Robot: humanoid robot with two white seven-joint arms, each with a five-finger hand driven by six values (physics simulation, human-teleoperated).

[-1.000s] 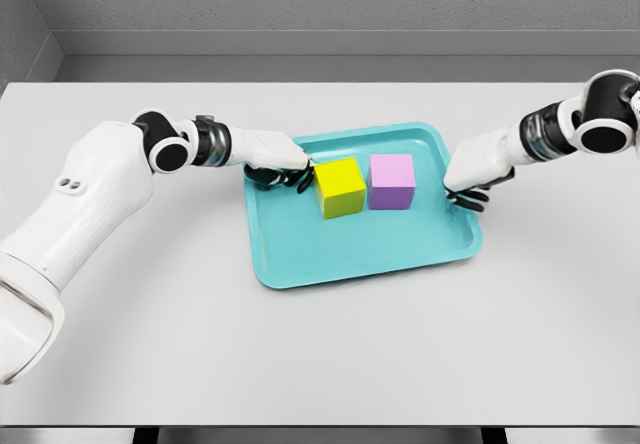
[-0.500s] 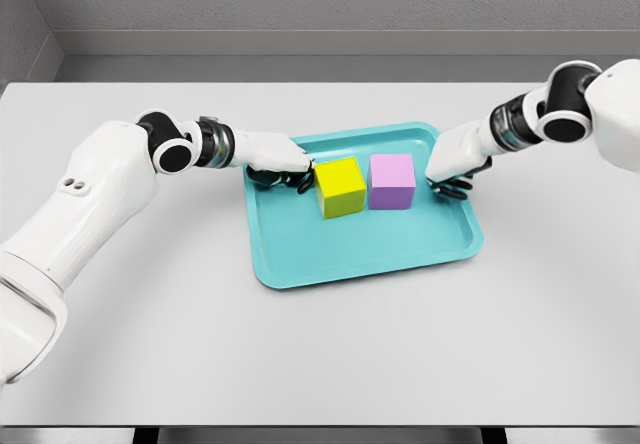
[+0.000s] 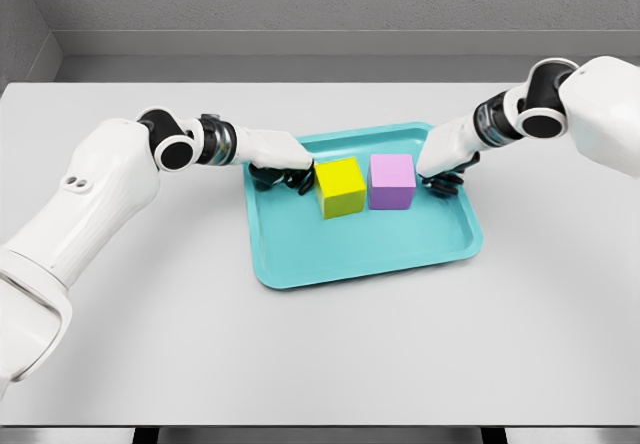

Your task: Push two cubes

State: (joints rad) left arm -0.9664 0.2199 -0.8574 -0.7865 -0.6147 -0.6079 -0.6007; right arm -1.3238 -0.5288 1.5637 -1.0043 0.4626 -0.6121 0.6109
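A yellow cube [image 3: 340, 186] and a purple cube [image 3: 392, 181] sit side by side, a small gap between them, in the back half of a teal tray [image 3: 350, 254]. My left hand [image 3: 287, 174] is inside the tray with curled fingers right against the yellow cube's left face. My right hand [image 3: 440, 176] hangs over the tray's right part, fingers curled downward, just to the right of the purple cube; whether it touches the cube I cannot tell. Neither hand holds anything.
The tray lies in the middle of a white table [image 3: 320, 354]. A grey wall runs behind the table's far edge. The tray's raised rim [image 3: 475, 229] surrounds both cubes.
My right hand has swung left from the tray's right rim to just beside the purple cube. The left hand and both cubes have barely moved.
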